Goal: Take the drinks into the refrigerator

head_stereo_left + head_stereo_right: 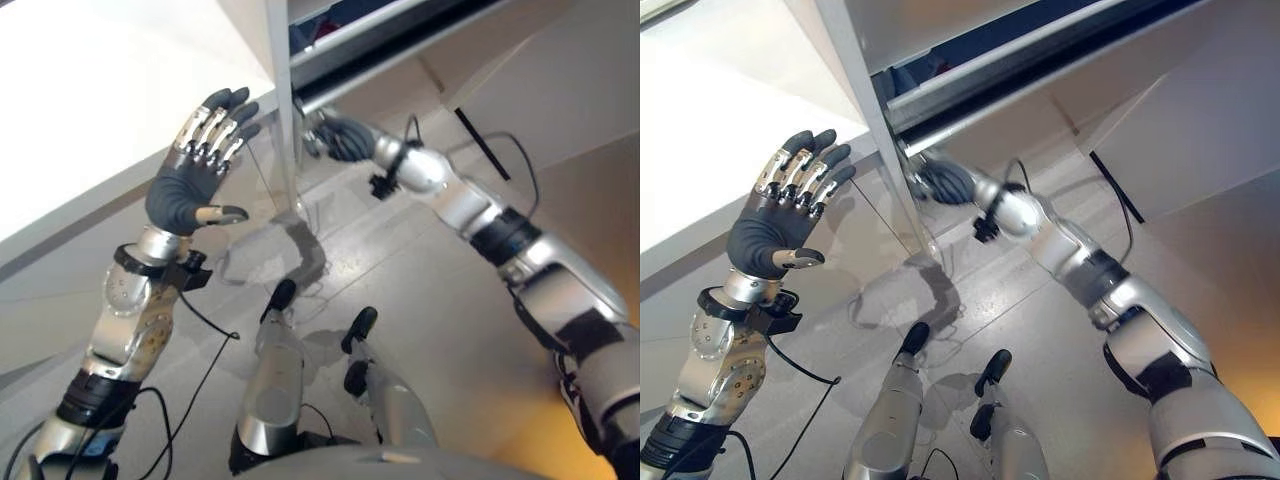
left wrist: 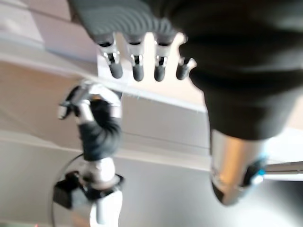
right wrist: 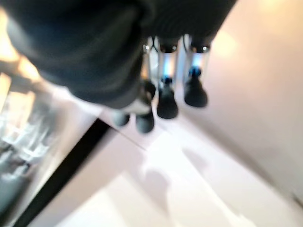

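The refrigerator door [image 1: 862, 130] is met at its lower edge by the right hand [image 1: 940, 182], fingers curled but holding nothing, probably to swing it. The left hand [image 1: 195, 170] is raised, spread wide and empty. No drinks can be made out; the interior is cut off

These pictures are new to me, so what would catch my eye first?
The left hand is raised with its fingers spread, holding nothing, beside the white fridge door. The right hand reaches across to the door's edge, where the fridge stands ajar. No drinks are visible.
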{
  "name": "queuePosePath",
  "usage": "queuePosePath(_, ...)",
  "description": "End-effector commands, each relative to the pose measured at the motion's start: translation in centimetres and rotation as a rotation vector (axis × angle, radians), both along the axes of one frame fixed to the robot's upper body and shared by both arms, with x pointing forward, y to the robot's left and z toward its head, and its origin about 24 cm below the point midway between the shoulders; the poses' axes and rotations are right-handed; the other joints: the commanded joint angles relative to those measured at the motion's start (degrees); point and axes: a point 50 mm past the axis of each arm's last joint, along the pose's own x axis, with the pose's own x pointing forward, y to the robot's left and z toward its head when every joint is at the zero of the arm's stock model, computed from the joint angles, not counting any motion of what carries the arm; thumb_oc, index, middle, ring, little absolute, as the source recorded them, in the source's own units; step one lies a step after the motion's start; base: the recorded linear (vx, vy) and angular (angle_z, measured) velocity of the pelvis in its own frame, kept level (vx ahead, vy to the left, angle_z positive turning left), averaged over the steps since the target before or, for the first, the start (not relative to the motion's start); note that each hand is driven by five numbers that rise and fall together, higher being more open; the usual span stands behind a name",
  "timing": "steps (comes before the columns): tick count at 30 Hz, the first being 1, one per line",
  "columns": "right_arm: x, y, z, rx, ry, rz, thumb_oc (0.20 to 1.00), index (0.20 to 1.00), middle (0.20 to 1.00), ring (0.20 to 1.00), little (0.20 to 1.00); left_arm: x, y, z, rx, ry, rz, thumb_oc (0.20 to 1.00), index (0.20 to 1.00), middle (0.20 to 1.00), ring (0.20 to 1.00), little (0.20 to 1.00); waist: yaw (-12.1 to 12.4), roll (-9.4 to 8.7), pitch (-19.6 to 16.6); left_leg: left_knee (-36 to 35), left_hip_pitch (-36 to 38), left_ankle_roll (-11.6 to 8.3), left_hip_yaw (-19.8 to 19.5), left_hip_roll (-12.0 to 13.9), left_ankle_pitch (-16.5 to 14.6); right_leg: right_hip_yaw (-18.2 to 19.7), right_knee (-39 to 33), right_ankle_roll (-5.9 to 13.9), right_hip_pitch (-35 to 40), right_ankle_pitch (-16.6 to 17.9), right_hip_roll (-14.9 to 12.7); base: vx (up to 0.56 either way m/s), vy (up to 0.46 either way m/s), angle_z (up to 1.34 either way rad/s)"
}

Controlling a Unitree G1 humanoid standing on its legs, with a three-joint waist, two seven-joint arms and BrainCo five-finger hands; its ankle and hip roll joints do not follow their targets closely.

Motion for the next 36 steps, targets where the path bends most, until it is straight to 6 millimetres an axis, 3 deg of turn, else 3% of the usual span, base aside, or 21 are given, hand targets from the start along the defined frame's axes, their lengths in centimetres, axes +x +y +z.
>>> queuePosePath(1, -2.0, 2.1, 4.6, 0.190, -0.115, 0.129, 0.200, 0.200, 0.200, 0.200, 0.200, -1.6, -0.8, 1.7, -0.039, -0.115, -0.067, 1.000, 1.000, 1.000, 1.000, 1.000, 0.8, -0.43, -2.5, -2.2, 2.7, 9.50, 3.1, -7.4, -1.4, 1.7, 8.7, 2.70, 3.4, -9.9, -1.9, -0.01, 0.022, -0.03)
queuePosePath(3, -2.1, 2.1, 4.4, 0.191, -0.106, 0.133, 0.200, 0.200, 0.200, 0.200, 0.200, -1.7, -0.8, 1.7, -0.037, -0.118, -0.064, 1.000, 1.000, 1.000, 1.000, 1.000, 0.8, -0.39, -2.4, -2.2, 2.7, 9.55, 3.2, -7.3, -1.4, 1.9, 8.8, 2.66, 3.3, -9.9, -1.9, -0.01, 0.026, -0.09)
queuePosePath(8, -0.7, -0.3, -0.8, 0.159, 0.057, 0.043, 0.200, 0.200, 0.200, 0.200, 0.200, -1.8, -0.5, 1.6, -0.014, -0.125, -0.013, 1.000, 1.000, 1.000, 1.000, 1.000, -1.0, 0.18, -2.0, -2.2, 2.8, 9.60, 4.2, -7.0, -1.4, 2.5, 9.2, 2.72, 3.0, -10.0, -1.9, -0.03, 0.042, -0.08)
queuePosePath(11, -0.5, -3.1, -4.8, 0.204, 0.183, -0.038, 0.200, 0.200, 0.200, 0.200, 0.200, -2.1, -0.3, 1.4, -0.012, -0.127, 0.017, 1.000, 1.000, 1.000, 1.000, 1.000, -2.3, 0.51, -1.5, -2.0, 2.9, 9.61, 4.7, -6.9, -1.7, 3.0, 9.5, 2.75, 2.9, -10.1, -1.9, -0.03, 0.036, -0.04)
queuePosePath(14, -0.7, -4.5, -6.5, 0.221, 0.230, -0.074, 0.200, 0.200, 0.200, 0.200, 0.200, -2.1, -0.2, 1.2, -0.003, -0.129, 0.040, 1.000, 1.000, 1.000, 1.000, 1.000, -3.3, 0.61, -1.6, -2.3, 2.6, 9.58, 4.9, -6.8, -1.3, 3.1, 9.2, 2.85, 2.6, -9.8, -2.0, -0.03, 0.028, -0.07)
queuePosePath(15, -1.2, -6.3, -8.6, 0.253, 0.291, -0.118, 0.200, 0.200, 0.200, 0.200, 0.200, -2.3, 0.2, 1.1, 0.005, -0.134, 0.065, 1.000, 1.000, 1.000, 1.000, 1.000, -4.4, 0.63, -1.4, -2.3, 2.6, 9.60, 5.2, -6.7, -1.3, 3.3, 9.4, 2.89, 2.3, -9.7, -2.1, -0.02, 0.027, -0.07)
queuePosePath(18, -2.3, -8.8, -11.4, 0.297, 0.364, -0.196, 0.200, 0.200, 0.200, 0.200, 0.200, -2.4, 0.4, 0.8, 0.019, -0.138, 0.093, 1.000, 1.000, 1.000, 1.000, 1.000, -6.0, 0.60, -1.6, -2.1, 2.5, 9.66, 5.8, -6.6, -1.5, 3.7, 9.7, 2.97, 2.1, -9.7, -2.1, -0.02, 0.030, -0.10)
queuePosePath(20, -2.5, -9.4, -12.4, 0.305, 0.393, -0.218, 0.200, 0.200, 0.200, 0.200, 0.200, -2.4, 0.4, 0.7, 0.023, -0.135, 0.104, 1.000, 1.000, 1.000, 1.000, 1.000, -6.6, 0.59, -1.6, -2.0, 2.5, 9.70, 5.9, -6.6, -1.5, 3.9, 9.8, 2.97, 2.1, -9.7, -2.1, -0.01, 0.023, -0.09)
queuePosePath(23, -4.5, -14.3, -17.7, 0.332, 0.536, -0.424, 0.200, 0.200, 0.200, 0.200, 0.200, -2.5, 0.9, 0.6, 0.050, -0.138, 0.138, 1.000, 1.000, 1.000, 1.000, 1.000, -9.2, 0.29, -2.4, -1.7, 2.9, 9.73, 6.8, -6.4, -1.9, 4.7, 10.0, 3.02, 2.1, -9.7, -2.0, -0.01, 0.018, -0.15)
queuePosePath(25, -5.1, -15.5, -19.0, 0.336, 0.569, -0.482, 0.200, 0.200, 0.200, 0.200, 0.200, -2.5, 1.0, 0.6, 0.055, -0.140, 0.144, 1.000, 1.000, 1.000, 1.000, 1.000, -9.6, 0.24, -2.5, -1.5, 3.3, 9.69, 7.0, -6.2, -2.4, 4.9, 10.1, 2.99, 2.4, -10.0, -2.0, -0.01, 0.001, -0.10)
queuePosePath(26, -5.4, -16.0, -19.5, 0.340, 0.586, -0.505, 0.426, 0.426, 0.426, 0.426, 0.426, -2.5, 1.1, 0.6, 0.056, -0.139, 0.145, 1.000, 1.000, 1.000, 1.000, 1.000, -10.0, 0.20, -2.8, -1.6, 3.1, 9.69, 7.0, -6.3, -2.1, 5.0, 9.9, 2.98, 2.2, -9.7, -2.0, -0.01, 0.007, -0.08)
queuePosePath(27, -5.9, -17.0, -20.4, 0.347, 0.604, -0.559, 1.000, 1.000, 1.000, 1.000, 1.000, -2.5, 1.2, 0.5, 0.055, -0.139, 0.154, 1.000, 1.000, 1.000, 1.000, 1.000, -10.7, 0.13, -3.0, -1.5, 3.2, 9.64, 7.2, -6.2, -2.2, 5.1, 9.8, 2.96, 2.3, -9.7, -1.9, -0.02, 0.012, -0.11)
queuePosePath(29, -7.7, -18.9, -22.7, 0.378, 0.686, -0.650, 1.000, 1.000, 1.000, 1.000, 1.000, -2.5, 1.4, 0.5, 0.062, -0.138, 0.162, 1.000, 1.000, 1.000, 1.000, 1.000, -12.2, -0.01, -3.8, -1.4, 3.7, 9.51, 7.7, -6.0, -2.4, 5.7, 9.7, 2.92, 2.5, -9.7, -1.7, -0.01, 0.006, -0.13)
queuePosePath(36, -10.7, -21.2, -25.4, 0.435, 0.780, -0.761, 1.000, 1.000, 1.000, 1.000, 1.000, -2.0, 1.9, -1.4, 0.072, -0.055, 0.212, 1.000, 1.000, 1.000, 1.000, 1.000, -14.5, 0.31, -5.6, -1.6, 5.5, 9.36, 8.5, -5.8, -2.6, 6.6, 8.9, 2.83, 4.1, -9.6, -1.2, -0.01, 0.005, -0.12)
